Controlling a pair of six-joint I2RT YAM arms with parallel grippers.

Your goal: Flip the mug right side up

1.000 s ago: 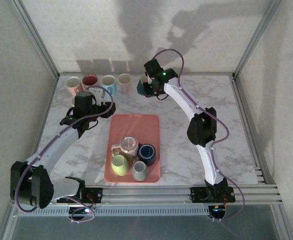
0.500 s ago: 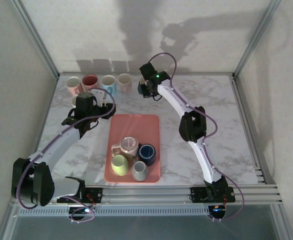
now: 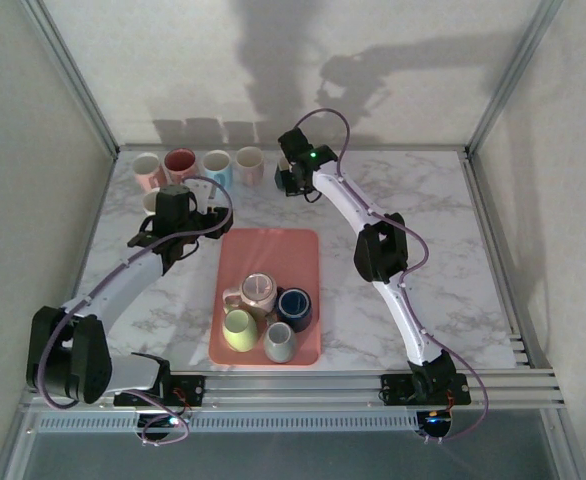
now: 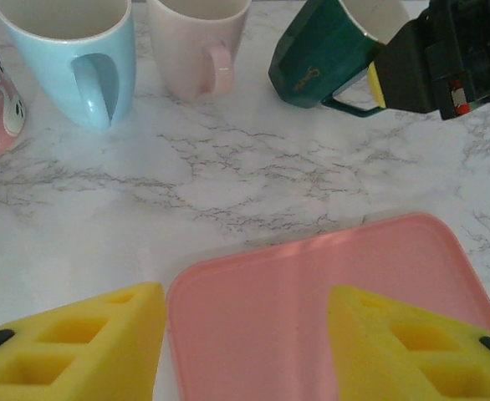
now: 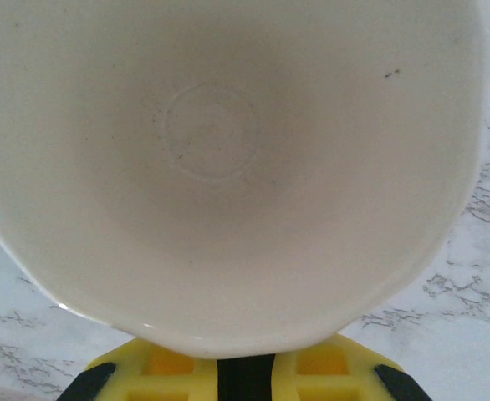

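The pink tray (image 3: pixel 273 250) lies on the marble table (image 3: pixel 453 220) between the two arm bases. Four mugs are grouped on its near half: a yellow-green mug (image 3: pixel 238 330) and a grey mug (image 3: pixel 280 342) nearest, with a pale pink mug (image 3: pixel 256 291) and a dark blue mug (image 3: pixel 295 305) just behind them. The far half of the tray is bare. The left gripper (image 4: pixel 245 359) hangs over the tray's far left part. Its yellow foam fingers (image 4: pixel 69 351) are spread apart with nothing between them, and the left wrist view shows tray surface in the gap. Beyond the far edge of the tray, near the middle of the table's far side, is the dark green mug (image 4: pixel 320 50). It is tilted, with its base toward the left and its white-lined mouth turned up and to the right. Whether its lower edge touches the marble cannot be determined. The right gripper (image 4: pixel 383 75) is clamped on the handle of this mug, one yellow pad lying against the outside wall. In the right wrist view the white interior faces the camera, with the yellow pads just below the rim. To the left, along the far edge, four mugs stand upright in a row: a pink-and-white mug (image 3: pixel 148 170), a red-lined mug (image 3: pixel 180 162), a light blue mug (image 3: pixel 216 165) and a cream-pink mug (image 3: pixel 249 163). The green mug is just to the right of this row.
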